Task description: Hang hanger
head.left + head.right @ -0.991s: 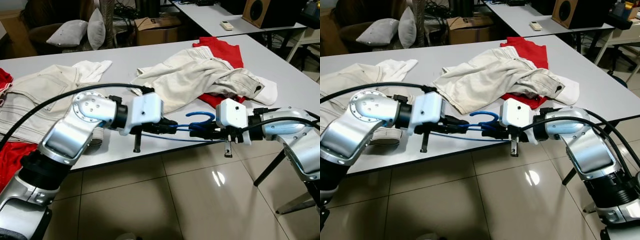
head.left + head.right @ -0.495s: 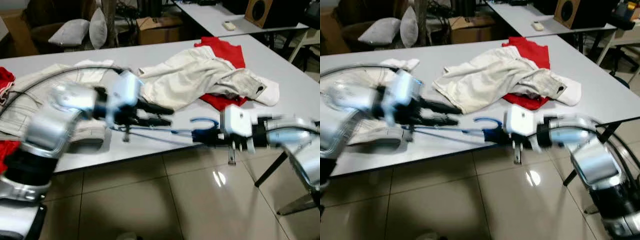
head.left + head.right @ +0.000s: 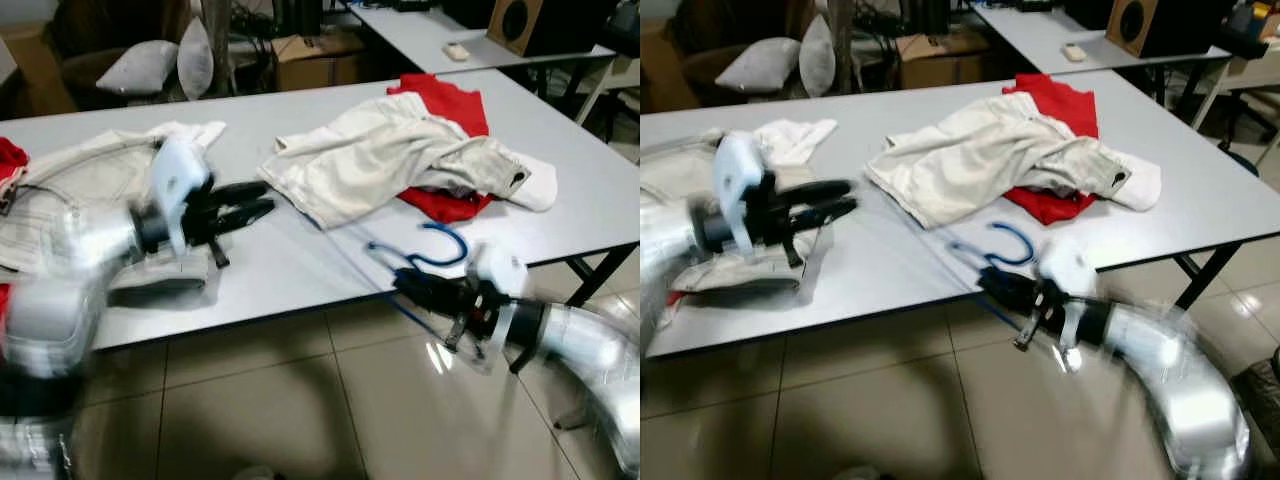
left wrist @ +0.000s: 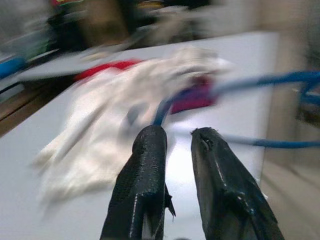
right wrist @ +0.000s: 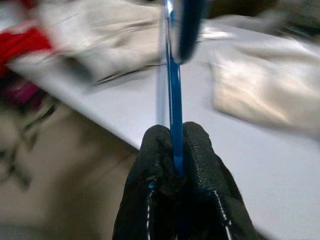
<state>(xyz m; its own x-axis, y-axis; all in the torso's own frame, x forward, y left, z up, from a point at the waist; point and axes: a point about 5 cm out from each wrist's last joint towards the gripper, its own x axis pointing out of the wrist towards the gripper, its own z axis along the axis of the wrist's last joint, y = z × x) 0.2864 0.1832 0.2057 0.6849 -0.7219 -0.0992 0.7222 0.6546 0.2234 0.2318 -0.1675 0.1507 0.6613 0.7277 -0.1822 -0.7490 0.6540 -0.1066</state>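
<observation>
The right gripper (image 3: 412, 285) pinches the blue hanger (image 3: 430, 258) at the white table's (image 3: 290, 262) front edge, about five o'clock in the head view. At nine o'clock the left gripper (image 3: 255, 198) hovers over the table with fingers (image 4: 145, 170) slightly parted, holding nothing, near cream trousers (image 3: 390, 155) lying on a red garment (image 3: 445, 100).

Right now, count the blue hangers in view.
1. The blue hanger is clamped in the right pincer at the table's front edge. Others may be hidden under the clothes.
</observation>
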